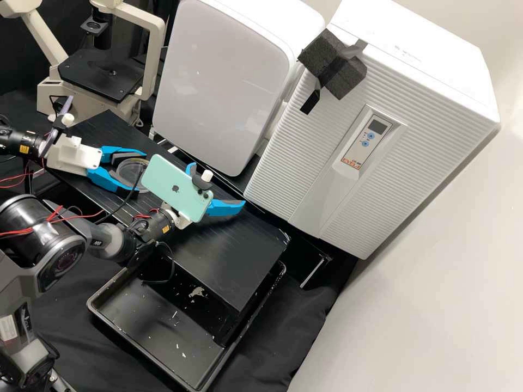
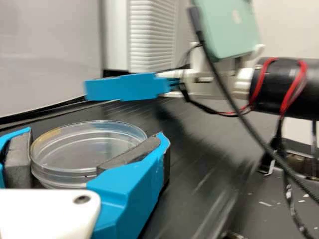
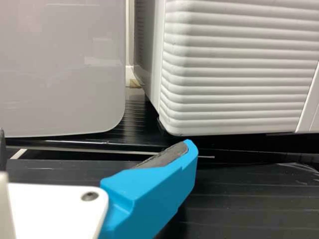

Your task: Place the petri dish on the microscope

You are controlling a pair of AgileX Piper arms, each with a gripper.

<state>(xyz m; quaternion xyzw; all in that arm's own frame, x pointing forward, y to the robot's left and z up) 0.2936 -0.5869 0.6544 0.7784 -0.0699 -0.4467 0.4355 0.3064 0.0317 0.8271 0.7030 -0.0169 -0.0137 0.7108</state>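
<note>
In the high view the left gripper (image 1: 138, 173) is shut on the clear petri dish (image 1: 129, 171), low over the black bench. Seen from the left wrist, the dish (image 2: 84, 152) lies level between the dark pads of the left gripper (image 2: 92, 135). The right gripper (image 1: 217, 186) stands open to the right of the dish, partly behind a mint phone; from its own wrist, the right gripper (image 3: 94, 144) has nothing between its spread fingers. At the back left is the microscope, with a flat black stage (image 1: 101, 73).
Two white appliances (image 1: 229, 71) (image 1: 376, 120) stand behind the bench (image 1: 218, 261). A black tray (image 1: 158, 332) with pale scraps is at the front. The mint phone (image 1: 177, 188) rides on the right arm, and a dark cable hangs near the dish.
</note>
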